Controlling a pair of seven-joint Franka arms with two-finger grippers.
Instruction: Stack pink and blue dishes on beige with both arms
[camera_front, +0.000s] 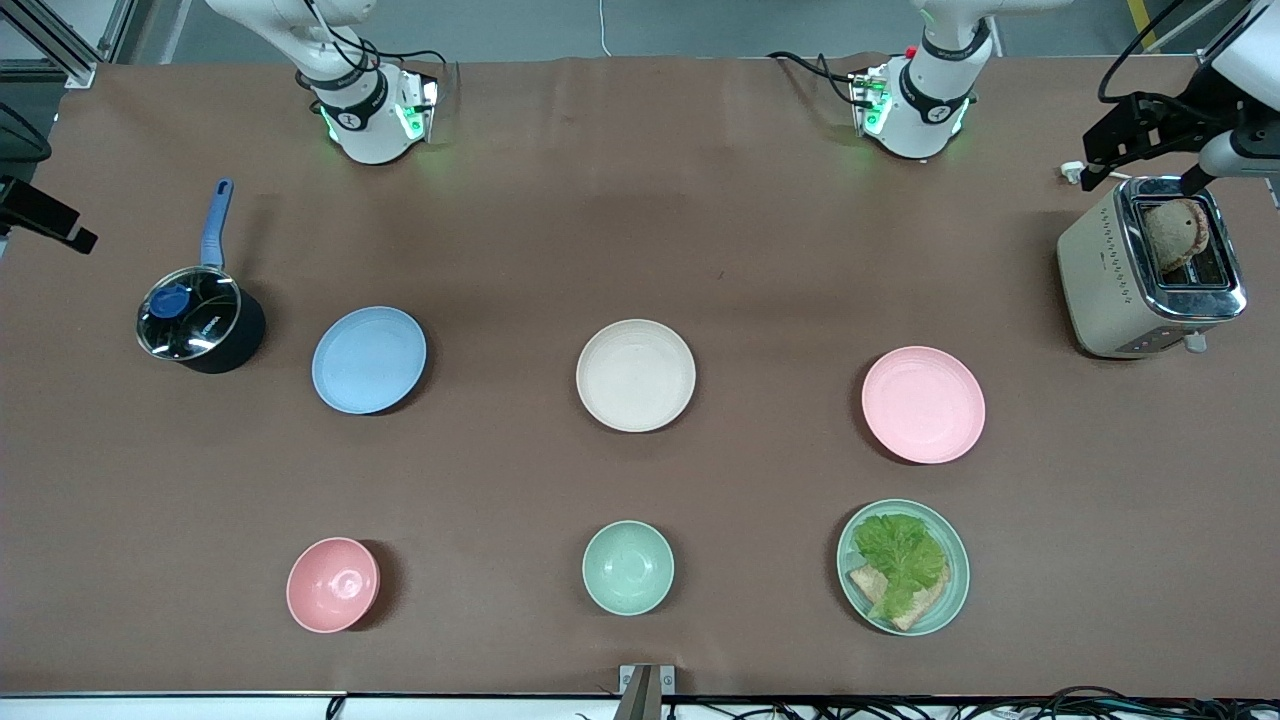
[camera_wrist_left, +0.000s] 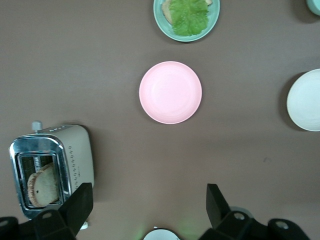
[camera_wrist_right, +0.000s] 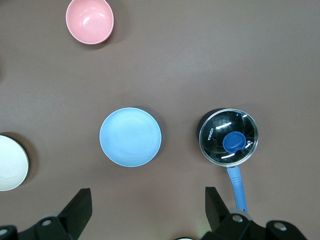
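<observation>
Three equal plates lie in a row across the table's middle. The pale blue plate (camera_front: 369, 359) (camera_wrist_right: 130, 136) is toward the right arm's end, the beige plate (camera_front: 636, 375) (camera_wrist_left: 305, 100) (camera_wrist_right: 10, 162) in the centre, and the pale pink plate (camera_front: 923, 404) (camera_wrist_left: 170, 92) toward the left arm's end. All three are bare and apart. My left gripper (camera_wrist_left: 148, 192) hangs open and high over the table by its base, holding nothing. My right gripper (camera_wrist_right: 147, 192) is likewise open, high and holding nothing. Both grippers show in the front view.
Nearer the front camera stand a pink bowl (camera_front: 333, 584), a mint-green bowl (camera_front: 628, 567) and a green plate with lettuce and bread (camera_front: 903, 567). A lidded saucepan (camera_front: 195, 322) sits beside the blue plate. A toaster with toast (camera_front: 1150, 270) stands at the left arm's end.
</observation>
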